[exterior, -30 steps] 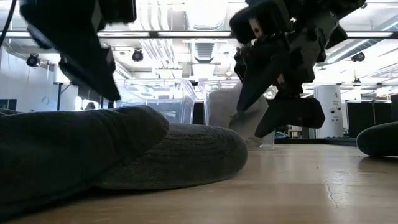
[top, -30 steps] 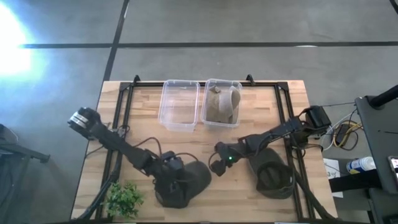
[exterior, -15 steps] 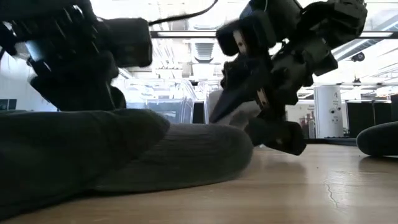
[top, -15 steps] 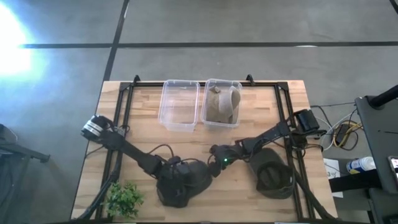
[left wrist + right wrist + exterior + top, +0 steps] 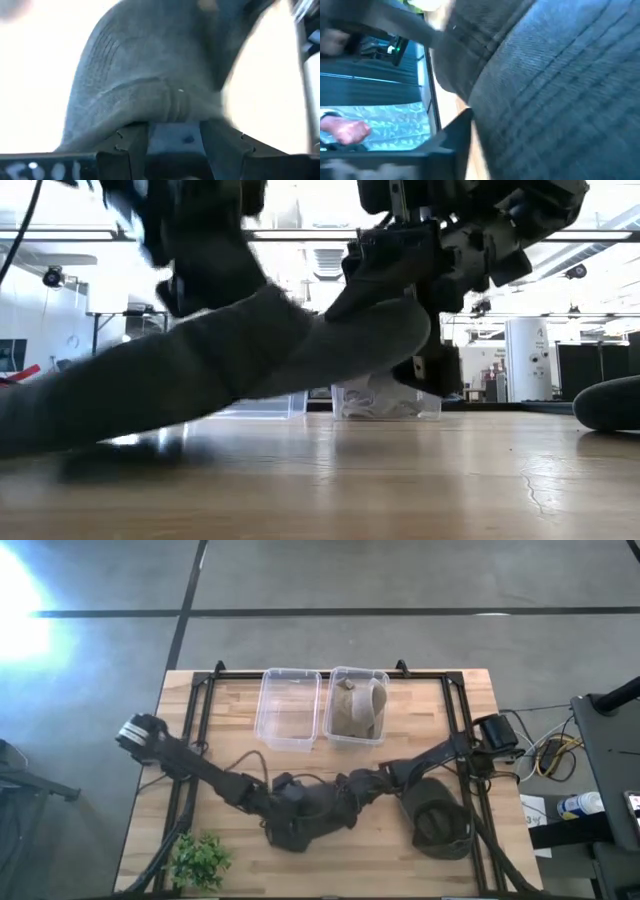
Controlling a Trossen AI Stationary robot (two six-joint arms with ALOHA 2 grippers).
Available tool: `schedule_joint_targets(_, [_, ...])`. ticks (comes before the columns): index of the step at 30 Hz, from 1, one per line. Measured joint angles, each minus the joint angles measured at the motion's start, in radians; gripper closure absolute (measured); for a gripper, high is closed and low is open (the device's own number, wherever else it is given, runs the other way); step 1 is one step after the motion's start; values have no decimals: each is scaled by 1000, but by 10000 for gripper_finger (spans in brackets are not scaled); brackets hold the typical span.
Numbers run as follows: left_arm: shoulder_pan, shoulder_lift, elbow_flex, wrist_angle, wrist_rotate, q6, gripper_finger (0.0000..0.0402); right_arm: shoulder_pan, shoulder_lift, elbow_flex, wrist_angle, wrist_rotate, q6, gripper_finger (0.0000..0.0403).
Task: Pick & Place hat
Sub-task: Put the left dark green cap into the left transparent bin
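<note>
High view: at the table's (image 5: 470,690) front left corner lay a small green plant (image 5: 198,860). The left arm ran in from the left edge toward the middle front, and its left gripper (image 5: 283,798) sat against the left side of a dark grey hat (image 5: 305,818), its fingers closed on the knit. From the other side the right arm reached across, and the right gripper (image 5: 352,792) pressed on the same hat's right edge, also pinching the fabric, so the hat was stretched between the two claws. At the back of the table stood two clear bins side by side: the left bin (image 5: 289,708) showed only its own bottom, while the right bin (image 5: 357,706) held a tan hat (image 5: 358,705). Near the front right corner a second dark hat (image 5: 441,820) lay flat on the wood, apart from both grippers.

In the low view the grey hat (image 5: 250,360) hung clear of the table at its right end, under the right gripper (image 5: 415,300), and sloped down to the left, where its lower part was close to the wood. The second dark hat (image 5: 608,402) showed at the far right edge.

In the left wrist view the ribbed brim (image 5: 150,100) was pinched between the left claw's two fingers (image 5: 127,145). In the right wrist view grey knit (image 5: 560,100) filled most of the picture, with one dark finger showing at the lower left.
</note>
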Motion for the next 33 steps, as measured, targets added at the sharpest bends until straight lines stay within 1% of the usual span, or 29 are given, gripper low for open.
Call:
schedule_joint_targets(4, [-2,-128,0,-24,-68,9,229,-14,-32,0,6,2,-37,365])
schedule_joint_targets(5, [0,-165,0,-33,-76,11,229,-18,-42,0,6,4,-51,377])
schedule_joint_targets(8, [0,-274,5,-82,-116,20,229,-37,-84,0,18,4,-71,382])
schedule_joint_targets(12, [0,-418,9,-91,-151,47,229,-66,-176,0,40,8,-105,386])
schedule_joint_targets(17, [0,-564,3,-107,-203,97,229,-112,-311,12,28,87,-169,388])
schedule_joint_targets(21, [0,-646,1,-161,-210,141,229,-164,-394,45,-26,168,-222,388])
schedule_joint_targets(23, [0,-690,15,-167,-217,147,229,-200,-420,91,-113,212,-248,388])
schedule_joint_targets(25, [-3,-730,37,-159,-248,178,229,-247,-426,154,-242,239,-279,389])
schedule_joint_targets(29, [-3,-789,64,-159,-289,262,229,-353,-373,321,-507,241,-298,389])
schedule_joint_targets(31, [-3,-808,68,-161,-309,280,229,-409,-322,419,-630,221,-286,388])
schedule_joint_targets(33, [-3,-821,67,-166,-325,283,229,-463,-259,514,-722,151,-279,381])
